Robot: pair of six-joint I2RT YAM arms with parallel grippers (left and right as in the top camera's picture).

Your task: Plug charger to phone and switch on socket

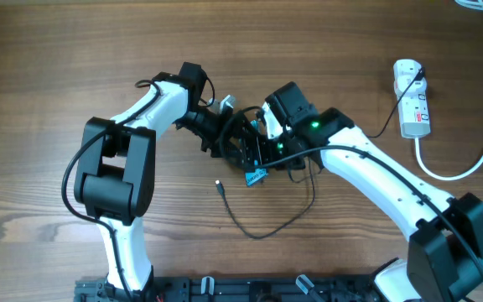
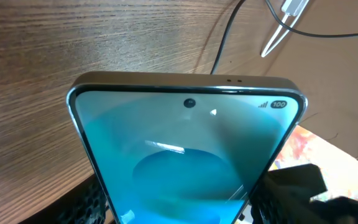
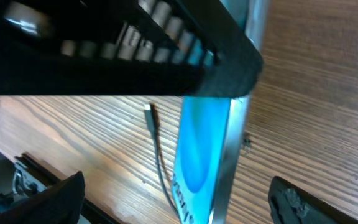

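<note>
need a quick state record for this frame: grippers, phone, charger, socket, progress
left gripper: shut on the phone
right gripper: open, fingers spread wide, phone seen edge-on between them, no contact visible
phone: teal screen lit, held by the left gripper only
charger: connector tip lying loose on the table, not in the phone
socket: on the robot's far right, white cord attached; switch state too small to tell
progress: charger not yet plugged into the phone
</note>
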